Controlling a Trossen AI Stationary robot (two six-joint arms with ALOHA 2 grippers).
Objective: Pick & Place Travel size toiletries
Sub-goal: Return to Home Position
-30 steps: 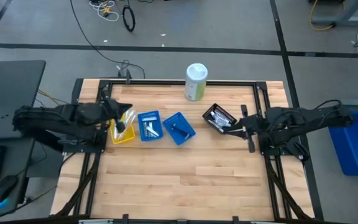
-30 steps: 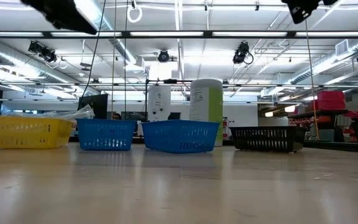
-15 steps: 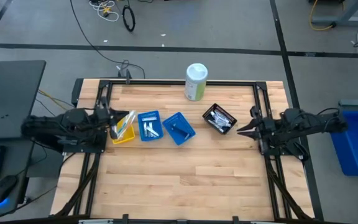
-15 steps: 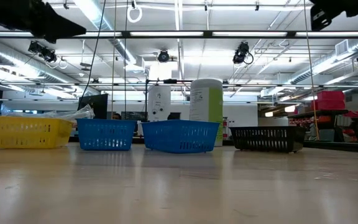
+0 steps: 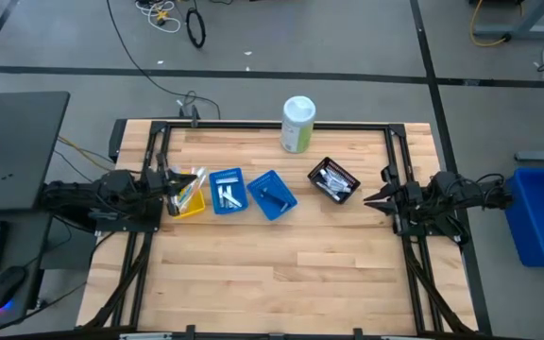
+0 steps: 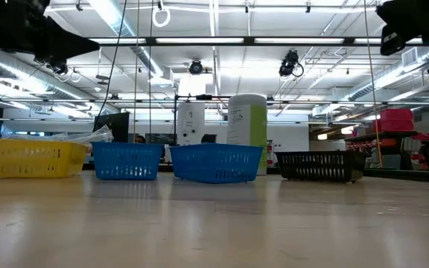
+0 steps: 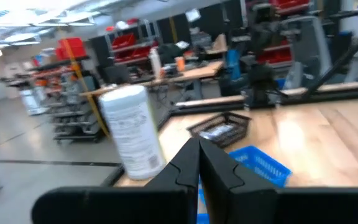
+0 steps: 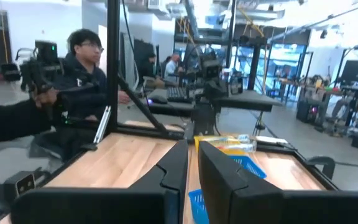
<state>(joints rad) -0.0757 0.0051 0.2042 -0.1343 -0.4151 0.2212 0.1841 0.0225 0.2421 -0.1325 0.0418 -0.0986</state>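
The toiletries lie sorted in four small trays in a row across the table's far half. Pale toothbrushes [image 5: 191,182] stick out of the yellow tray [image 5: 183,206]. White tubes [image 5: 227,194] lie in a blue tray [image 5: 227,176]. A dark razor [image 5: 274,195] lies in the second blue tray [image 5: 285,184]. Silver-white items [image 5: 332,179] fill the black tray [image 5: 321,168]. My left gripper [image 5: 165,179] [image 7: 198,146] is shut and empty, above the yellow tray. My right gripper [image 5: 368,199] [image 8: 192,148] is shut and empty, right of the black tray.
A tall white-green canister [image 5: 297,124] stands at the table's far edge, behind the blue trays. The near half of the wooden table [image 5: 281,283] is bare. A dark frame [image 5: 399,170] borders the table. A person [image 8: 86,62] sits beyond the table's left side.
My right arm has drawn back from the trays. My left gripper moved down and a little toward the near side, staying above the yellow tray. My right gripper moved from beside the black tray toward the right edge. The trays and their contents stayed where they were.
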